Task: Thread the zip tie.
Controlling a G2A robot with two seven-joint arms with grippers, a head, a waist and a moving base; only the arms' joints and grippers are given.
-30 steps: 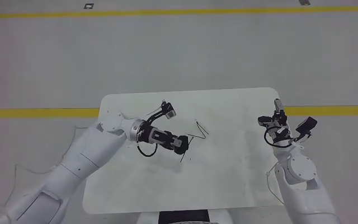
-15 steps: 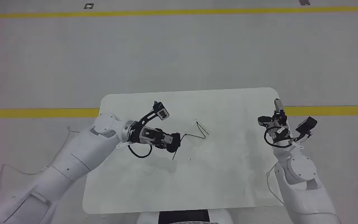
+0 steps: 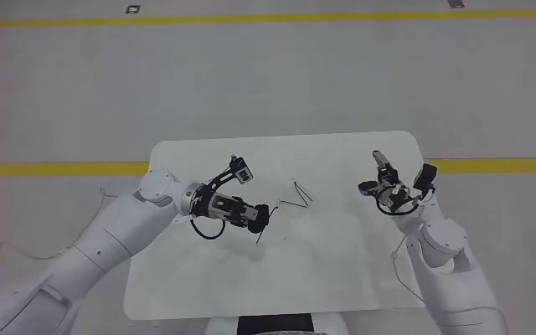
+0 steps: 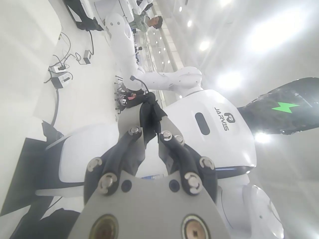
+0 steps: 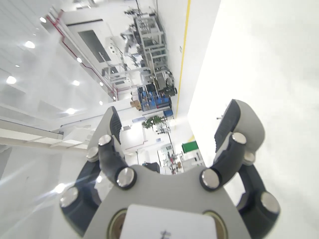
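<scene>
The zip tie (image 3: 298,195) is a thin black strip, above the white table (image 3: 335,268) near its middle. One end sits in my left gripper (image 3: 261,217), and a short tail hangs out below the fingers. In the left wrist view my left gripper (image 4: 148,132) is shut on a dark strip, the zip tie (image 4: 149,115). My right gripper (image 3: 373,172) stands open over the table's right part, well apart from the tie. The right wrist view shows my right gripper (image 5: 172,123) with its pads spread and nothing between them.
A yellow floor line (image 3: 75,168) runs behind the table on both sides. The table's right edge (image 3: 423,218) lies under my right forearm.
My right arm has swung inward from the table's right edge toward the middle. My left gripper has drawn back slightly to the left with the zip tie still in it.
</scene>
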